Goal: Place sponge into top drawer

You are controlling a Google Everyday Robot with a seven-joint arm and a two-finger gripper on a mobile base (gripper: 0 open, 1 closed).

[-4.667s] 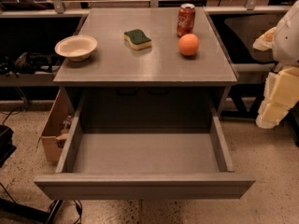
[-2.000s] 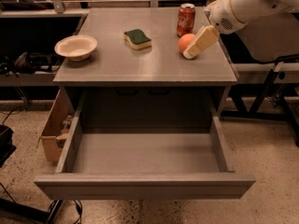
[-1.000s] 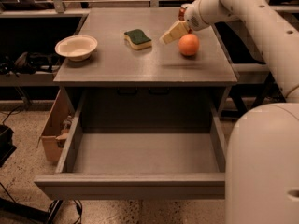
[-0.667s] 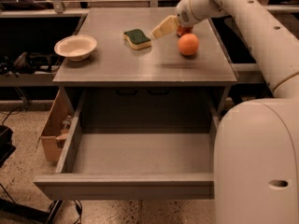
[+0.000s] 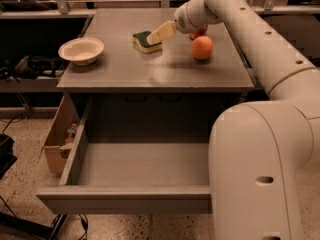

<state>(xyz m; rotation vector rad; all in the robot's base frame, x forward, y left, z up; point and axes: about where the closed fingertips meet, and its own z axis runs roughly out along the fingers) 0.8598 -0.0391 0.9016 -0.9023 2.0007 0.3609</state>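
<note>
The sponge [image 5: 145,40], dark green on top with a yellow base, lies on the grey cabinet top [image 5: 150,66] towards the back, left of centre. My gripper [image 5: 159,34] reaches in from the right and hangs just over the sponge's right end, its cream fingers [image 5: 162,32] pointing down-left. The top drawer [image 5: 135,174] stands pulled out below the cabinet top, with nothing visible inside. My white arm covers the drawer's right side.
A white bowl [image 5: 81,50] sits at the left of the cabinet top. An orange [image 5: 202,47] lies to the right of the sponge, and a red can [image 5: 198,32] is mostly hidden behind my arm. A cardboard box [image 5: 57,136] stands on the floor at the left.
My arm has swung in from the right across the cabinet top, past the can and orange, and the gripper now sits over the sponge. The sponge, bowl and orange have not moved.
</note>
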